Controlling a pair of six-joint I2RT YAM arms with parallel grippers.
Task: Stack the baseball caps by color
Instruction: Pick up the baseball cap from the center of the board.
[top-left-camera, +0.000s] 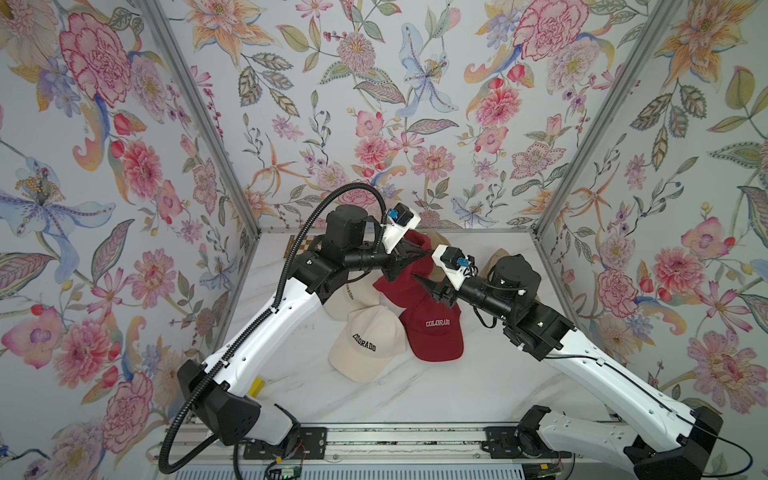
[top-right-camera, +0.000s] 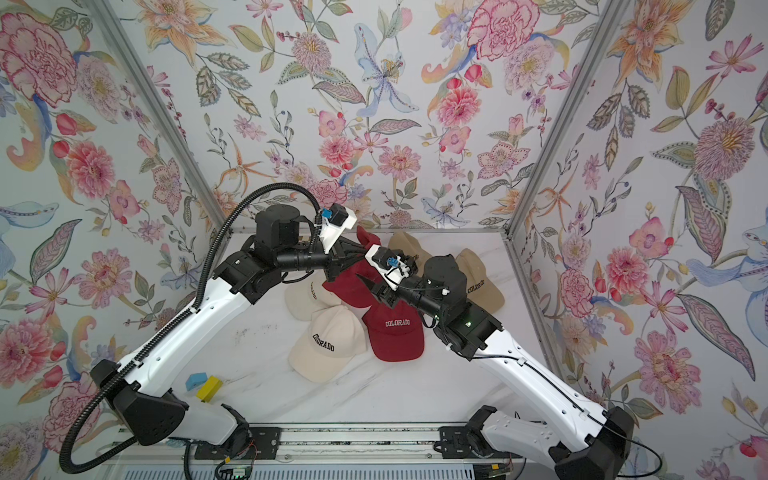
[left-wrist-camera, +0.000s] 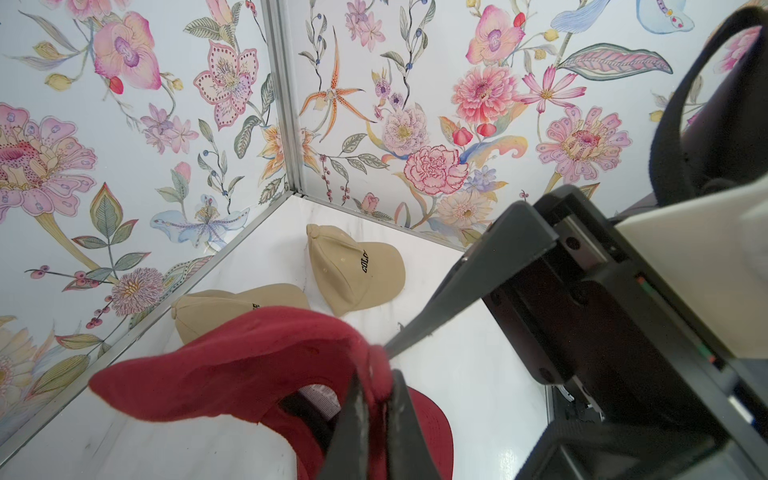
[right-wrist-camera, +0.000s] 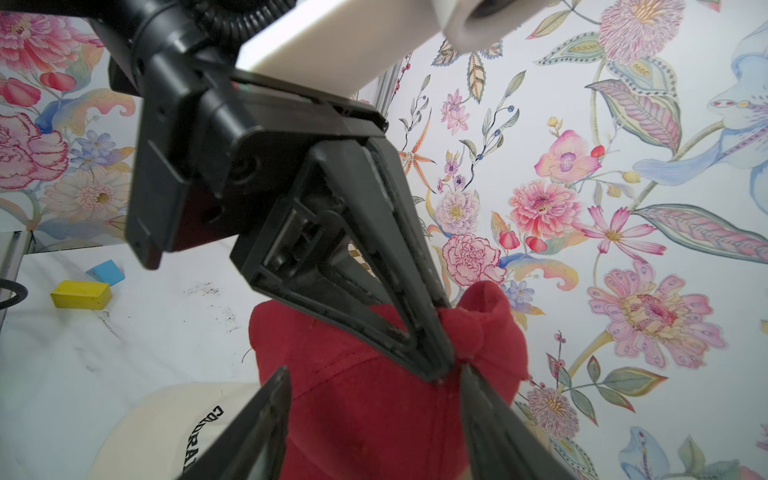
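Note:
My left gripper (left-wrist-camera: 376, 374) is shut on a bunched fold of a dark red baseball cap (left-wrist-camera: 249, 357), which hangs above the table at the back (top-left-camera: 401, 282). My right gripper (right-wrist-camera: 374, 370) is open, one finger on each side of that same cap's crown (right-wrist-camera: 353, 415), just below the left gripper's tips (right-wrist-camera: 440, 370). On the table lie another dark red cap (top-left-camera: 436, 332), a cream cap (top-left-camera: 365, 345) and a second cream cap (top-left-camera: 345, 299) partly under the left arm. Two tan caps (left-wrist-camera: 357, 270) (left-wrist-camera: 232, 303) lie near the back right corner.
A yellow block (top-right-camera: 210, 388) and a blue block (top-right-camera: 195, 380) sit at the front left of the white marble table (top-right-camera: 374, 399). A checkered board (top-left-camera: 297, 245) peeks out behind the left arm. Floral walls close in the back and both sides.

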